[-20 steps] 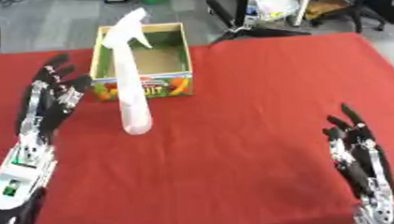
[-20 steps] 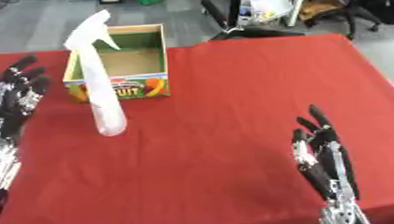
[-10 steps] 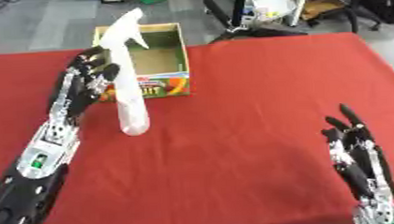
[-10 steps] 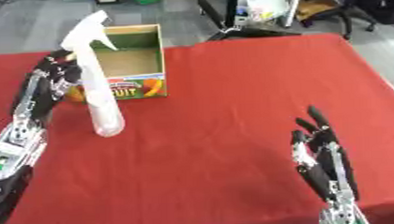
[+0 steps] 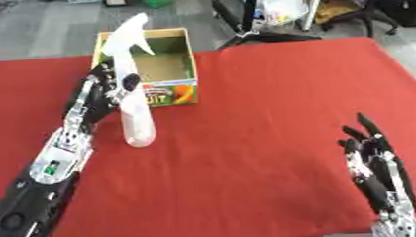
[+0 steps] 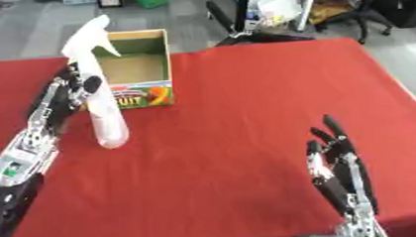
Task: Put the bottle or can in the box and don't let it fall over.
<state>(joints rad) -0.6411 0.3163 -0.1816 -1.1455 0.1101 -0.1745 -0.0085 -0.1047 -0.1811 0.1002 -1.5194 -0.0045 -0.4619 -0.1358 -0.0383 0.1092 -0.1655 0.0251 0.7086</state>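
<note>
Left eye view: white spray bottle (image 5: 135,110) stands upright on the red table (image 5: 247,139), just in front of the box (image 5: 149,68), base on the cloth near the box's front left corner. Trigger head overlaps the box's left rim in the picture. Box is open-topped cardboard with a colourful printed front, sitting at the far left part of the table.

Left hand (image 5: 102,94) comes in from the lower left, arm running diagonally up. Hand sits right at the bottle's left side, at upper-body/neck height. Fingers (image 5: 96,84) are mostly straight and slightly spread behind and beside the bottle; thumb (image 5: 130,82) crosses in front of the neck. Looks like contact, but can't tell whether it is a closed grasp; fingers are not curled round it.

Right hand (image 5: 378,171) is at the lower right, palm open, fingers up and spread, holding nothing, well apart from bottle and box.

Right eye view: same layout, shifted. Bottle upright, base on the cloth in front of the box's left front corner, nozzle above the box's left wall. Left hand flanks the bottle from the left, thumb tip dark against the white neck, fingers extended. Right hand idle, open, lower right. Office chairs (image 6: 390,5) on the floor beyond the far edge.
</note>
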